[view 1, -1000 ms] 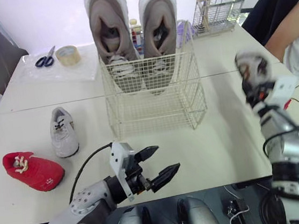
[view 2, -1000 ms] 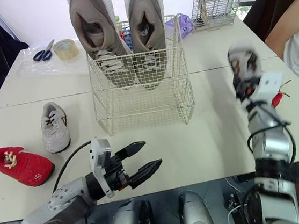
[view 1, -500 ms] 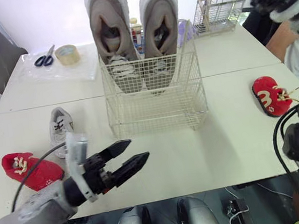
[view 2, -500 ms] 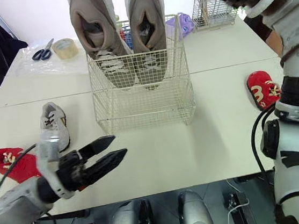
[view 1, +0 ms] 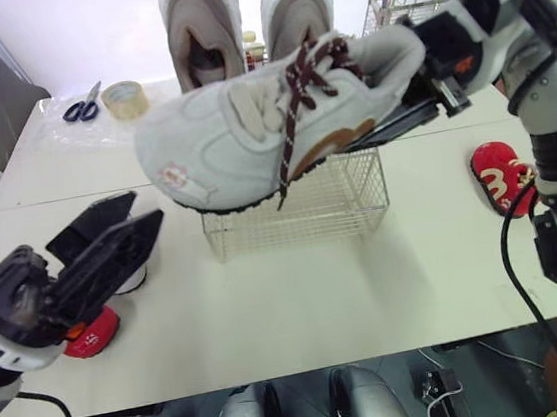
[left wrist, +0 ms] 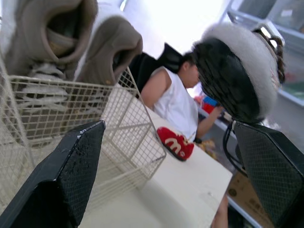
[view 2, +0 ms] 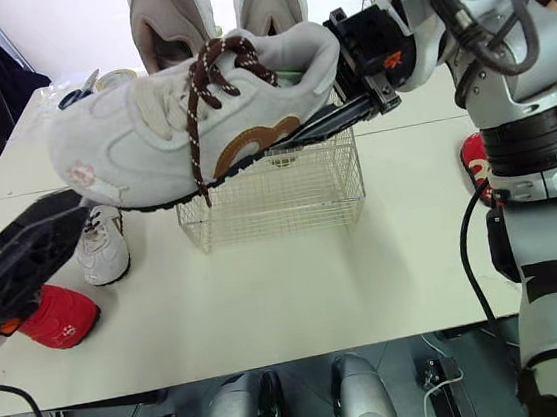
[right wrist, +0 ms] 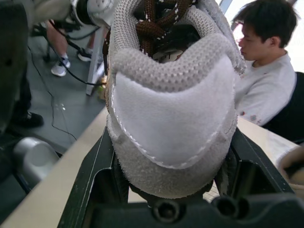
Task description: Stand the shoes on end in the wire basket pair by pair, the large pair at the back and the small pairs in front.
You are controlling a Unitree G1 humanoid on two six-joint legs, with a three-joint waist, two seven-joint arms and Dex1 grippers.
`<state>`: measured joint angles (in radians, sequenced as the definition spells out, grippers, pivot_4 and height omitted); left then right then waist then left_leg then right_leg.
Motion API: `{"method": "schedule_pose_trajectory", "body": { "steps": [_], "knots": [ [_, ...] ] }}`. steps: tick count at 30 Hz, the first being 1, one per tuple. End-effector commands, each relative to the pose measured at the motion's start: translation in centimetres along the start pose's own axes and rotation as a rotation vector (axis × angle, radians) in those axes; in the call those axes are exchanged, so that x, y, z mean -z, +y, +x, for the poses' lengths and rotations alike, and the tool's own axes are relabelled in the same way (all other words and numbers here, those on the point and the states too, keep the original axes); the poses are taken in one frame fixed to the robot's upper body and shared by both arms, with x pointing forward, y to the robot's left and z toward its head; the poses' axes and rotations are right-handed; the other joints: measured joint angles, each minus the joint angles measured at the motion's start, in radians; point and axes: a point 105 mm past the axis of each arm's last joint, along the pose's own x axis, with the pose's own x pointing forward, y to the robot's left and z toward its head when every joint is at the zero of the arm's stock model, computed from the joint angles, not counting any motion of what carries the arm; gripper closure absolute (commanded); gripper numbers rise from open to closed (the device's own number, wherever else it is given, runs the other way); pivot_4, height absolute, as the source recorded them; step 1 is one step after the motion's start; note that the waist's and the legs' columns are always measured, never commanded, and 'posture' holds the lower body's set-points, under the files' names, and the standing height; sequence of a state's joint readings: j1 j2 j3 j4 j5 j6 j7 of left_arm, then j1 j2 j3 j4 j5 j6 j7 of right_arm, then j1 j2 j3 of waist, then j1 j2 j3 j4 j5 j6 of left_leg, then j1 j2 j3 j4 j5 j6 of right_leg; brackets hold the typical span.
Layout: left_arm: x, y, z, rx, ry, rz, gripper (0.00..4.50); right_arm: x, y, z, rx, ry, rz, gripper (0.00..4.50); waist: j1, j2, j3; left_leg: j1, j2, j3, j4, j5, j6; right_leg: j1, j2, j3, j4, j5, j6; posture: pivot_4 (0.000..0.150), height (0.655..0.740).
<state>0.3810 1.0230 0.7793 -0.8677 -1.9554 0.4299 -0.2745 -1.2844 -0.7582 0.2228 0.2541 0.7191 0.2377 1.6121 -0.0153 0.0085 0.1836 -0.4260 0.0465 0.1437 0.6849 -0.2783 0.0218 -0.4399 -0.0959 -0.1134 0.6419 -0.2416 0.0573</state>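
My left fingers gape wide and empty at near left, the grey laced shoe hangs level in the air by the wire basket, toe pointing left, heel clamped in my right fingers, so I reckon it needs upending.

The front of the cream wire basket is open, while the upright pair of tall taupe shoes fills its back. The small pale-grey sneaker with brown laces, clamped at the heel between the right gripper's fingers, hangs crosswise above that opening and bars the way down. The white counter in front of the basket is bare. On the left, a small grey shoe and a small red shoe lie below the spread fingers of the left gripper. A second red shoe lies on the right.
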Motion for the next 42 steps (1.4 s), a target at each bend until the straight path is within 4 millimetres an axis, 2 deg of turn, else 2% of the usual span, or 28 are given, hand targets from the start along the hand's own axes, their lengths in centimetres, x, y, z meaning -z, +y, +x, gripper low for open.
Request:
{"method": "schedule_pose_trajectory", "body": {
  "steps": [1,8,15,18,20,22,23,31,34,36,38,42],
  "knots": [
    [-0.6,-0.7,1.2,0.071,-0.062,-0.023,0.0,-0.9,-0.6,-0.3,0.011,0.003,-0.064,2.58,0.001,0.0,0.0,0.0,0.0,0.0,0.0,0.0,0.0,0.0,0.0,0.0,0.0,0.0,0.0,0.15,0.74],
    [-1.3,-0.7,3.1,0.147,-0.102,-0.043,0.0,-0.4,0.5,-0.3,-0.01,0.025,-0.042,2.58,0.001,0.0,0.0,0.0,0.001,0.0,-0.001,0.0,0.0,-0.001,0.001,0.0,0.0,0.002,0.003,0.15,0.74],
    [-1.1,-0.1,4.5,0.222,-0.073,-0.102,0.0,-0.9,2.2,0.7,-0.081,-0.001,-0.027,2.58,0.003,0.0,0.0,0.0,0.001,0.0,-0.001,0.001,-0.001,0.0,0.002,0.0,0.001,0.002,0.003,0.15,0.74],
    [-0.4,0.0,4.4,0.247,-0.036,-0.126,0.79,-0.9,2.3,0.7,-0.076,0.001,-0.029,2.59,0.002,-0.001,0.0,0.0,0.001,0.0,-0.001,0.001,-0.001,0.0,0.003,0.0,0.001,0.002,0.003,0.15,0.74],
    [-0.2,-0.1,4.3,0.26,-0.025,-0.137,1.61,-0.9,2.3,0.7,-0.066,0.007,-0.03,2.59,0.002,-0.001,0.0,0.0,0.001,0.0,-0.001,0.001,-0.001,0.0,0.003,0.0,0.002,0.002,0.003,0.15,0.74],
    [0.2,0.0,4.1,0.257,-0.007,-0.145,2.61,-0.8,2.1,0.5,-0.053,0.021,-0.035,2.59,0.002,-0.001,0.0,0.0,0.001,0.0,-0.001,0.001,-0.001,0.0,0.003,0.0,0.002,0.002,0.003,0.15,0.74],
    [0.2,0.3,3.9,0.249,-0.007,-0.15,2.86,-0.8,2.1,0.5,-0.051,0.026,-0.035,2.59,0.002,-0.001,0.0,0.0,0.001,0.0,-0.001,0.001,-0.001,0.0,0.003,0.0,0.002,0.002,0.003,0.15,0.74],
    [-0.4,0.6,4.0,0.244,-0.034,-0.149,2.86,-0.9,2.1,0.6,-0.049,0.035,-0.035,2.59,0.004,-0.001,0.0,0.0,0.001,-0.001,0.0,0.002,-0.002,0.0,0.003,0.0,0.003,0.002,0.003,0.15,0.74],
    [-1.2,0.8,3.9,0.249,-0.095,-0.151,2.06,-0.8,2.0,0.6,-0.044,0.041,-0.037,2.59,0.004,-0.002,0.0,0.0,0.001,-0.001,0.0,0.002,-0.002,0.0,0.003,0.0,0.003,0.002,0.003,0.15,0.74],
    [-1.3,1.3,3.5,0.202,-0.081,-0.135,1.2,-0.8,1.9,0.5,-0.036,0.047,-0.046,2.59,0.003,-0.002,0.0,0.001,0.001,-0.001,0.0,0.002,-0.002,0.0,0.003,0.0,0.003,0.002,0.003,0.15,0.74],
    [-1.1,1.4,3.1,0.189,-0.073,-0.136,0.15,-0.8,1.8,0.5,-0.032,0.048,-0.051,2.59,0.001,-0.002,0.0,0.001,0.001,-0.001,0.0,0.002,-0.002,0.0,0.003,0.0,0.003,0.002,0.003,0.15,0.74],
    [0.5,1.1,2.4,0.18,-0.055,-0.184,0.06,-0.7,1.4,0.7,-0.021,0.053,-0.08,2.59,0.0,-0.002,0.0,0.001,0.001,-0.001,0.0,0.002,-0.003,0.0,0.003,0.0,0.004,0.002,0.003,0.15,0.74]
  ]
}}
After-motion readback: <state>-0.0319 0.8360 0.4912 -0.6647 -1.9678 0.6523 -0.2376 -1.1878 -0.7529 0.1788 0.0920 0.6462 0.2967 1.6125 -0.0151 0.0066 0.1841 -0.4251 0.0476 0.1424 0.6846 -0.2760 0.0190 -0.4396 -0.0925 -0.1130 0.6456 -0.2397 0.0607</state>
